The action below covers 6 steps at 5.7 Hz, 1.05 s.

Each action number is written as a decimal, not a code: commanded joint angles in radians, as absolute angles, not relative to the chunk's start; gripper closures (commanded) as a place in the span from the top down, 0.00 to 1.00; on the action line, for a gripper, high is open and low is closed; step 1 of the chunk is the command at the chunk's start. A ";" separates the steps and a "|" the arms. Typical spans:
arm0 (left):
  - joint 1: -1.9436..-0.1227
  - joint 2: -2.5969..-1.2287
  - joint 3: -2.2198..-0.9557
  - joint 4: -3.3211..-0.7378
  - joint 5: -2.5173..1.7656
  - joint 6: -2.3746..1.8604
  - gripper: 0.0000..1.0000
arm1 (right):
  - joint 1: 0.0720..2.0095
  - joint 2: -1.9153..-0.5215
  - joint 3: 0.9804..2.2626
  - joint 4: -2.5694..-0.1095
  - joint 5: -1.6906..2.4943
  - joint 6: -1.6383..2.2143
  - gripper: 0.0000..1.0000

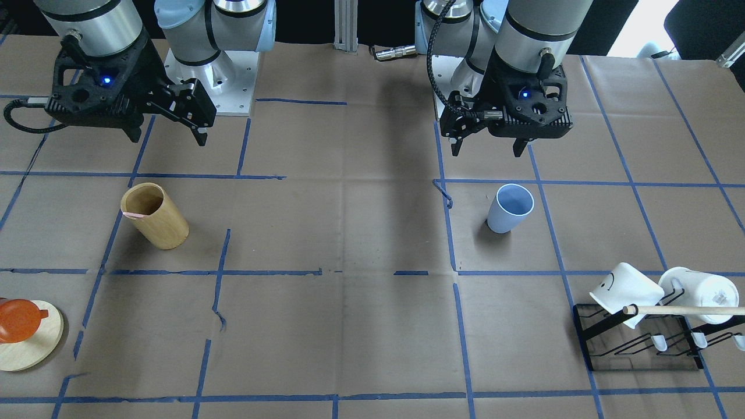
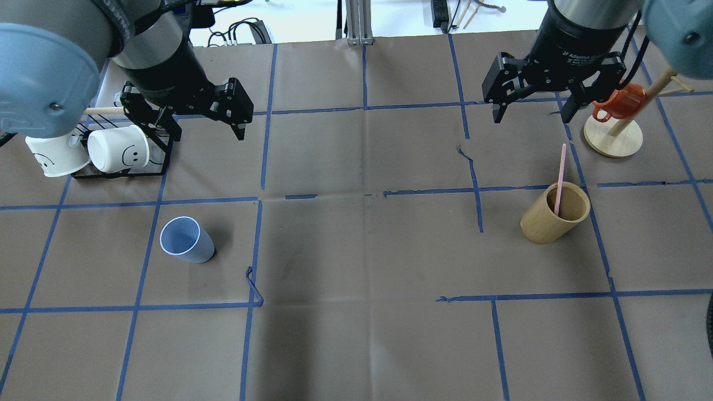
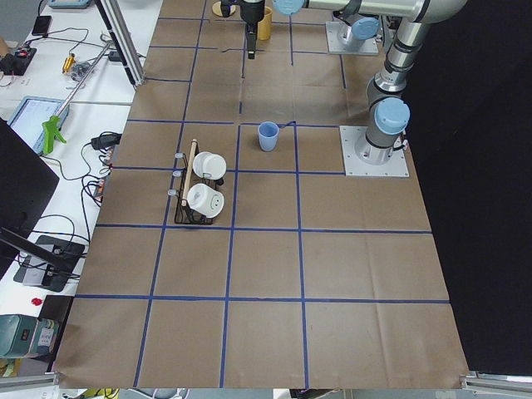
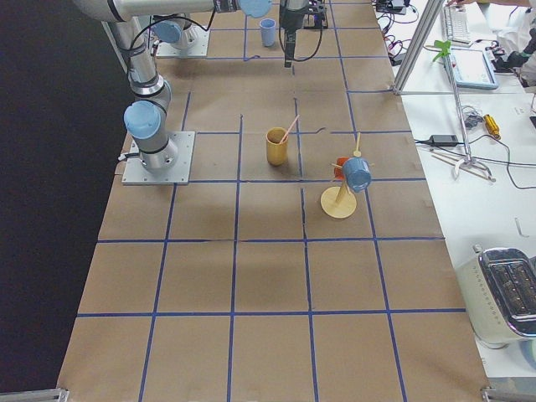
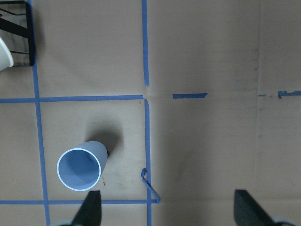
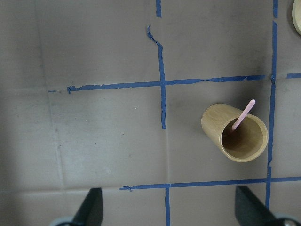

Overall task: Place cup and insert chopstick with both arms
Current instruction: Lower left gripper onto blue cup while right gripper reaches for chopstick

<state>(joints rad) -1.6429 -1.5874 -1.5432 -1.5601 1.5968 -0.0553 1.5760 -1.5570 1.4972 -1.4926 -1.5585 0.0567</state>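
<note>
Grippers both spread and empty above the table; nothing held.
Front view: left gripper (image 1: 486,148) and right gripper (image 1: 169,138) hang with jaws apart. The pink chopstick (image 1: 137,215) leans inside the bamboo holder (image 1: 154,216), and the blue cup (image 1: 510,208) stands upright well apart from the holder. Overhead: right gripper high and near the holder, left gripper far from it. Left wrist: cup off-centre, beyond the left finger's tip. Right wrist: holder off to one side. Probably a pick comes first: centre the right jaws on the chopstick's free end, grip high, and draw it out along its lean.

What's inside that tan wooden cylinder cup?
A thin pink chopstick leans inside the tan wooden cylinder cup, poking above its rim. Its lower tip is lost in shadow.
</note>
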 commanded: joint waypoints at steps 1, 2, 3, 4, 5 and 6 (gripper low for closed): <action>-1.643 -1.591 -1.543 -1.559 1.595 -0.055 0.99 | 1.577 -1.557 1.497 -1.493 -1.559 0.057 1.00; -1.643 -1.588 -1.543 -1.560 1.597 -0.055 0.99 | 1.575 -1.557 1.497 -1.493 -1.557 0.057 1.00; -1.643 -1.591 -1.543 -1.559 1.595 -0.055 0.99 | 1.577 -1.557 1.497 -1.493 -1.555 0.057 1.00; -1.643 -1.589 -1.545 -1.560 1.598 -0.055 0.99 | 1.577 -1.557 1.497 -1.493 -1.557 0.057 1.00; -1.643 -1.614 -1.543 -1.554 1.597 -0.055 0.99 | 1.577 -1.557 1.497 -1.493 -1.562 0.058 1.00; -1.643 -1.592 -1.560 -1.543 1.604 -0.035 0.99 | 1.575 -1.557 1.497 -1.493 -1.563 0.058 1.00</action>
<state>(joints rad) -1.6429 -1.6008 -1.5493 -1.5514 1.5996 -0.0484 1.5766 -1.5570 1.4972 -1.4926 -1.5611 0.0579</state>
